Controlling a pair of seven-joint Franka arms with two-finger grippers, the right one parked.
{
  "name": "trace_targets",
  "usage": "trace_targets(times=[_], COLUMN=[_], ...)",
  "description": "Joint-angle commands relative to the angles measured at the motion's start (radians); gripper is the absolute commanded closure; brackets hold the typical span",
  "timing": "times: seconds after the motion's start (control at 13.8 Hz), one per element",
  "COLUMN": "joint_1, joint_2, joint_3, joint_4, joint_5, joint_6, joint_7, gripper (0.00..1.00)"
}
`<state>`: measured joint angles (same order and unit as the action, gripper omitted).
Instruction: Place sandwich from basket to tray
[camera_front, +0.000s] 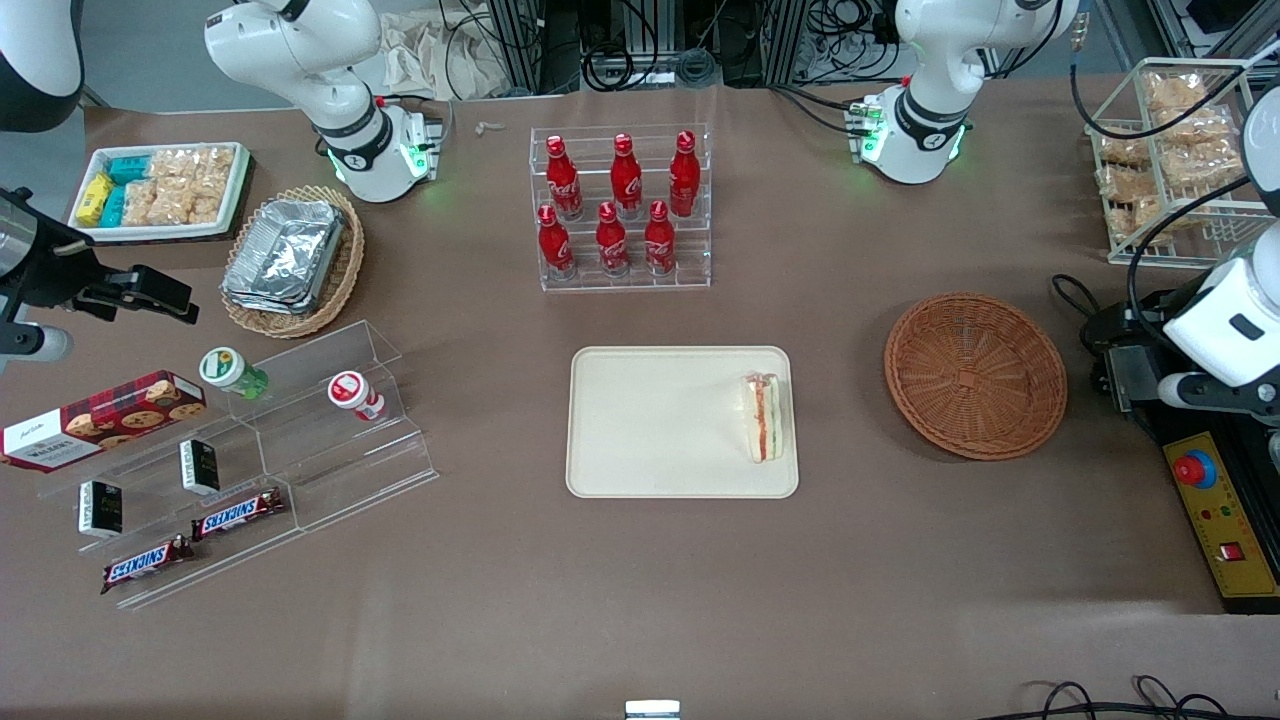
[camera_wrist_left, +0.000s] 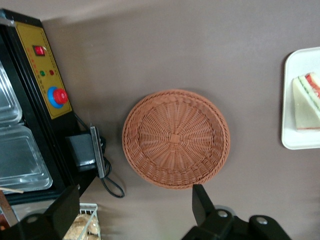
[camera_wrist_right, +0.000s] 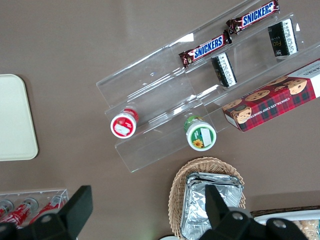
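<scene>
The sandwich (camera_front: 765, 417) (camera_wrist_left: 306, 102) lies on the cream tray (camera_front: 640, 420) (camera_wrist_left: 295, 140), close to the tray's end nearest the basket. Nothing is in the round reddish-brown basket (camera_front: 975, 375) (camera_wrist_left: 176, 137), which sits on the table toward the working arm's end. My gripper (camera_wrist_left: 134, 202) hangs high above the table beside the basket's rim. It is open wide, with table and a corner of the wire snack rack showing between its black fingers (camera_wrist_left: 200, 200).
A black and yellow control box (camera_front: 1215, 510) (camera_wrist_left: 47, 80) with a red button and a cabled adapter (camera_wrist_left: 82, 150) sits beside the basket. A wire rack of snack bags (camera_front: 1170, 160) stands farther back. A cola bottle rack (camera_front: 620, 210) stands farther from the camera than the tray.
</scene>
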<state>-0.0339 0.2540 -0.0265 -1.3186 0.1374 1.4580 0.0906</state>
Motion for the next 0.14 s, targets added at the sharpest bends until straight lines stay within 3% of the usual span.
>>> trace_targets(times=[0.0,0.07], joint_1=[-0.001,-0.001], joint_2=[0.056,0.056], joint_3=[-0.001,-0.001], joint_4=[0.097,0.098], joint_5=[-0.004,-0.004], joint_6=[-0.011,-0.011], joint_7=[-0.011,-0.008], gripper=[0.00,0.00])
